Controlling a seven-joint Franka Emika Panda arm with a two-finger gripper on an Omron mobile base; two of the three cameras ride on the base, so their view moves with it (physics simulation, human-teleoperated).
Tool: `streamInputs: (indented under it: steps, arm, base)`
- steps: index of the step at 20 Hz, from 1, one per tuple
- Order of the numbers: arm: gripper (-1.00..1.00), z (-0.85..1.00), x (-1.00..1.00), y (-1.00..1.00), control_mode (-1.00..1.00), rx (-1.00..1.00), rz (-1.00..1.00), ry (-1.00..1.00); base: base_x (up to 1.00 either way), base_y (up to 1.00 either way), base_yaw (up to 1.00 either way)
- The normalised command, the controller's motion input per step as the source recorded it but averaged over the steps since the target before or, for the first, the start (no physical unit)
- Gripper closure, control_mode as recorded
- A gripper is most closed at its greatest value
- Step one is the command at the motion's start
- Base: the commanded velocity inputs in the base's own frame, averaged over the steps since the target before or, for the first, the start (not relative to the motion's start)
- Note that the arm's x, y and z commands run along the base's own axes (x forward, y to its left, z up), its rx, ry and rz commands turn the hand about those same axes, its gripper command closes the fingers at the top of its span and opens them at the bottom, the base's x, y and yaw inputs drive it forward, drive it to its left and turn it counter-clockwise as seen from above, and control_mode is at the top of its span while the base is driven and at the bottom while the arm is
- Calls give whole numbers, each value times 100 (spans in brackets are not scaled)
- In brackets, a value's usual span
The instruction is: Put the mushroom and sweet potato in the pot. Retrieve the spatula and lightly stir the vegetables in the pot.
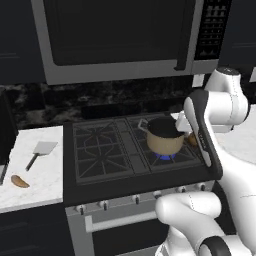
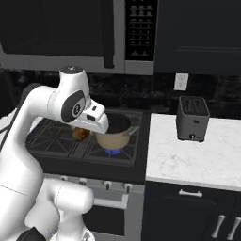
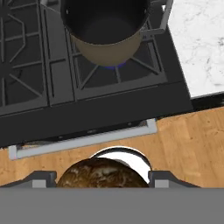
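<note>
The gripper holds the mushroom between its jaws, which stand fairly wide because the lump is broad. In the right base view the mushroom hangs under the hand, just left of the pot and above the stove grates. The hand view looks down on the pot, whose dark inside appears empty.

The step in hand looks like carrying the mushroom over the pot mouth. To do it well, the arm should bring the lump fully past the near rim, centre it over the dark interior, and only then spread the jaws, from low enough that it does not bounce out. A blue flame burns under the pot, so the hand is better kept above the rim than beside the wall.

The sweet potato lies on the left counter, with the spatula just beyond it, both well apart from the pot; the task seems barely begun.

For room: the pot's side handles stick out and could catch a finger. The microwave hangs above the stove, limiting how high the arm can lift. The toaster sits well to the right, out of the way. The left burners are bare, giving open passage toward the counter.
</note>
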Motion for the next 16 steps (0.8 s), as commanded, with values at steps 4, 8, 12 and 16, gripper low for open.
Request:
streamInputs:
  steps: [4,8,12,16]
  arm:
    - [100,0,25,-17,-100,0,9,0]
    - [100,-6,81,2,-100,0,15,-1]
    - [100,-16,66,28,-100,0,3,-6]
    - [100,-37,69,13,-100,0,0,0]
  base:
    - [17,-39,3]
    - [0,0,0]
    - [0,0,0]
    - [0,0,0]
